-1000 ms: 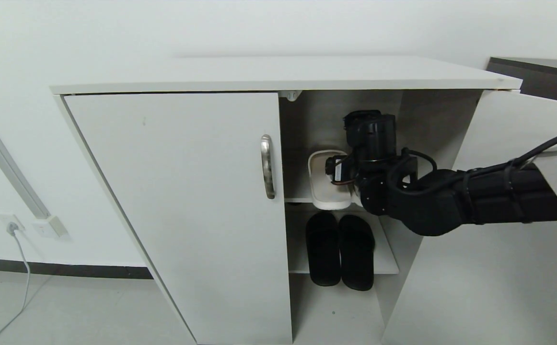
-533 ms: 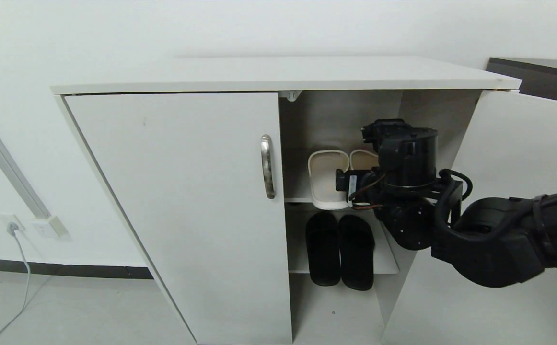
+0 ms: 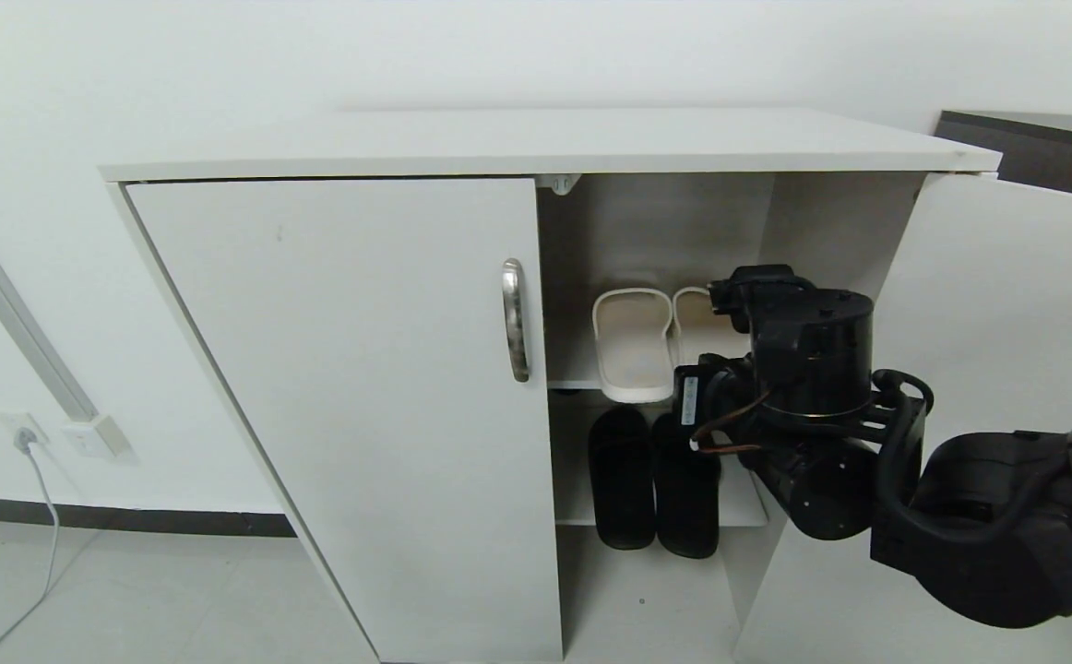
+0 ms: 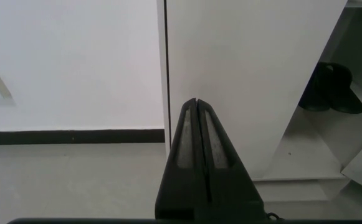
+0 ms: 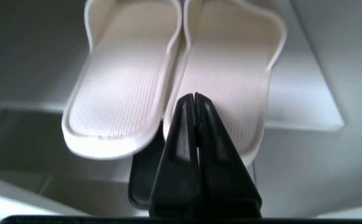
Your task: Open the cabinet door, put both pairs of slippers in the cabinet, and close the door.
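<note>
- Writing: one small white label [image 3: 689,398] on the wrist of the right arm [image 3: 868,443]. Its print is too small to read.
- Right arm pose: enters the head view from 4 o'clock. The forearm runs toward 10 o'clock and the wrist turns up toward 12, in front of the cabinet [image 3: 536,143] opening.
- Right gripper [image 5: 195,98]: fingers pressed flat together, nothing between them. The tips point at the heel end of the white slippers [image 5: 124,81], on the seam between the two. It looks clear of them, but depth is hard to judge from the wrist view.
- Left gripper [image 4: 197,104]: fingers also clamped together with nothing held. It sits low in front of the closed left door [image 4: 249,74] and points at that door's outer edge.
- White slippers [image 3: 633,343]: side by side on the upper shelf [image 3: 573,383], toes inward, soles touching along their length. Heels overhang the shelf's front edge.
- Black slippers [image 3: 654,484]: on the lower shelf [image 3: 748,507], directly at 6 o'clock of the white pair. They lie side by side, heels past the front edge.
- Left door [image 3: 333,387]: shut, with a metal handle [image 3: 515,320] upright at its 3 o'clock edge.
- Right door [image 3: 1006,295]: swung wide open toward 3 o'clock, behind the right arm.
- Surroundings: wall socket [image 3: 19,432] at 9 o'clock of the cabinet, with a cable [image 3: 42,535] plugged in and trailing to the floor.
</note>
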Motion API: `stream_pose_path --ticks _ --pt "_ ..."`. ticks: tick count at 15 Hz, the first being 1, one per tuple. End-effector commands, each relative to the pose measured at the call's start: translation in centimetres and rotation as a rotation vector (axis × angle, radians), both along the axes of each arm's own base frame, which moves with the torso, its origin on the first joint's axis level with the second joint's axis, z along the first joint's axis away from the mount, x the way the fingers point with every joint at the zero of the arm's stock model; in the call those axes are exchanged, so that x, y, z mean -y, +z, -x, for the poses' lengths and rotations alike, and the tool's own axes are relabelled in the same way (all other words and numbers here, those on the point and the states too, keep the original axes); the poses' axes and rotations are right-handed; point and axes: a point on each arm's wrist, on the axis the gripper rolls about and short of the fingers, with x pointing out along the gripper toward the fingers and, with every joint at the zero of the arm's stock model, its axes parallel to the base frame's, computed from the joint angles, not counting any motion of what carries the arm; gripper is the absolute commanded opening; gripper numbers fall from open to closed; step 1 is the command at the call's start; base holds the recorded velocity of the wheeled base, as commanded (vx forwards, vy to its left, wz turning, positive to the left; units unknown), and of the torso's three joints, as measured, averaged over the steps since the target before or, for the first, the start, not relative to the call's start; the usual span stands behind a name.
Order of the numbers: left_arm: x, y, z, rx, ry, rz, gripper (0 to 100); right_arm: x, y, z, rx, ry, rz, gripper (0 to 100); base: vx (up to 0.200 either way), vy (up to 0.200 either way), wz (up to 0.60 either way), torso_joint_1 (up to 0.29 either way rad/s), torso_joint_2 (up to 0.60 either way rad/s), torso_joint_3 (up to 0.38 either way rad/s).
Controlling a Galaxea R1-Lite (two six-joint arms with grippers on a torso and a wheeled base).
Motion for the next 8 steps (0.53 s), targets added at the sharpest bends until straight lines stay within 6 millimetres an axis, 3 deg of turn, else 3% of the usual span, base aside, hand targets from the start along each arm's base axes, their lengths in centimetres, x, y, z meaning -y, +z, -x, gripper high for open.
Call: stream_pose_path --ticks 1,7,8 --pt "0.00 0.00 0.00 0.000 0.000 0.000 0 -0.08 -0.12 0.27 -0.001 0.007 0.002 0 0.000 0.000 0.00 0.000 0.00 0.000" --pt "0.00 0.00 0.00 0.000 0.000 0.000 0 -0.17 -0.27 0.32 -0.003 0.007 0.006 0 0.000 0.000 0.00 0.000 0.00 0.000" --pt "0.00 0.00 0.00 0.000 0.000 0.000 0 -0.19 -0.36 0.37 -0.005 0.008 0.008 0 -0.200 0.000 0.00 0.002 0.01 0.002"
